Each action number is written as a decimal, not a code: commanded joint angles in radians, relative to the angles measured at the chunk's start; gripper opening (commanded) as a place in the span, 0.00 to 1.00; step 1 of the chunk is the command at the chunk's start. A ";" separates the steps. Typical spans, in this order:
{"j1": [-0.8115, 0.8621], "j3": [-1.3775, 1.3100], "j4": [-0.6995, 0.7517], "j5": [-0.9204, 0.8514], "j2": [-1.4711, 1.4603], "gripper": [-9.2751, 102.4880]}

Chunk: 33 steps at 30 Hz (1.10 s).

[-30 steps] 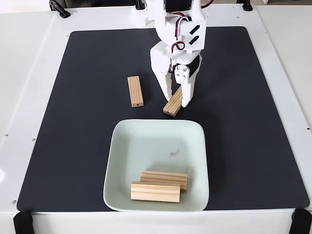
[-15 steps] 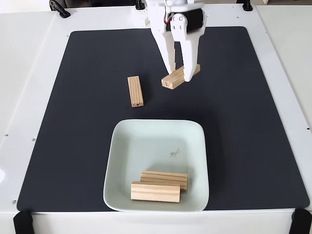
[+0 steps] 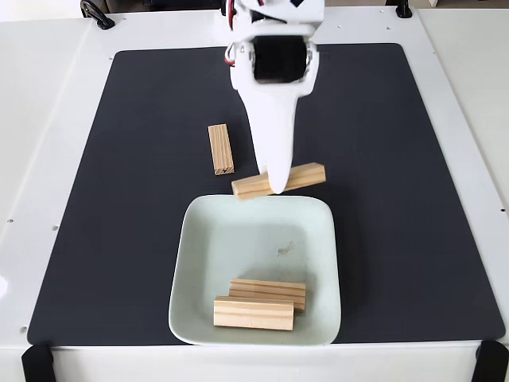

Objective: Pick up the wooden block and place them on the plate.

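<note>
Broadly, a black mat (image 3: 119,199) covers most of the white table (image 3: 48,119) in the fixed view, and every place below is given against the pale mint-green square plate (image 3: 203,239), which sits on the mat's near half. From the far edge, the white arm (image 3: 270,56) reaches toward the plate, its long tapering gripper (image 3: 276,185) pointing down and toward the camera, with its tip just beyond the plate's far rim. The claw is closed on a wooden block (image 3: 302,176), gripped near its middle; the block runs almost level from left to right, slightly tilted, its ends sticking out on both sides of the white fingers, and its left end is close over the plate's far rim. It is lifted clear of the mat. Two more wooden blocks lie inside the plate near its front rim, side by side and touching, one (image 3: 268,291) just behind the other (image 3: 253,313). A fourth block (image 3: 221,148) lies flat on the mat beyond the plate's far left corner, well apart from it, running lengthwise away from the camera and left of the gripper.
</note>
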 commanded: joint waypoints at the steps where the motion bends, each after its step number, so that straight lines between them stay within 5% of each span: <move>1: 0.035 -0.186 -0.017 0.049 -0.100 0.08; 33: 0.061 -0.281 -0.029 0.153 -0.267 0.08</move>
